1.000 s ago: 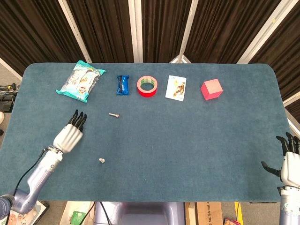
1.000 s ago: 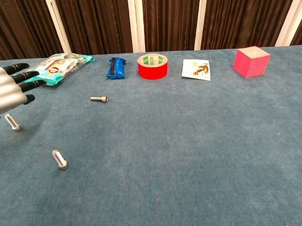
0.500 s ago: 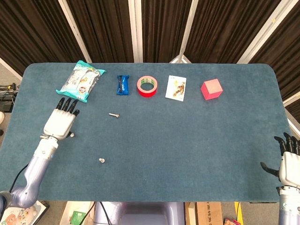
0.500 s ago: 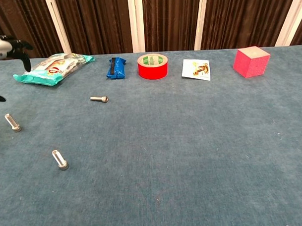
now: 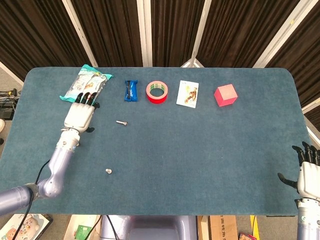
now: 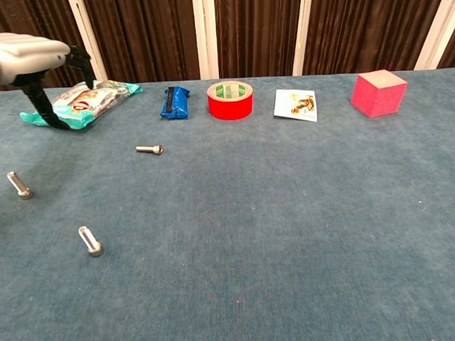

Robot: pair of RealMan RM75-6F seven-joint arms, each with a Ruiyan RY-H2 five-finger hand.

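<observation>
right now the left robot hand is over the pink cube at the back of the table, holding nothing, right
Not quite. The left robot hand holds nothing, fingers apart, but it is at the teal snack bag at the back left, fingertips over the bag's near edge. The pink cube sits far off at the back right, with no hand near it. The head view shows this.

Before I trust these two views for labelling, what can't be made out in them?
- Left hand: whether it touches the snack bag is unclear; in the head view its fingertips overlap the bag's edge, and the chest view's left edge cuts it off.
- Right hand: cut by the head view's bottom right corner, absent from the chest view.
- Third bolt: seen only in the chest view; the left hand hides it in the head view.
- Card print: too small.
</observation>
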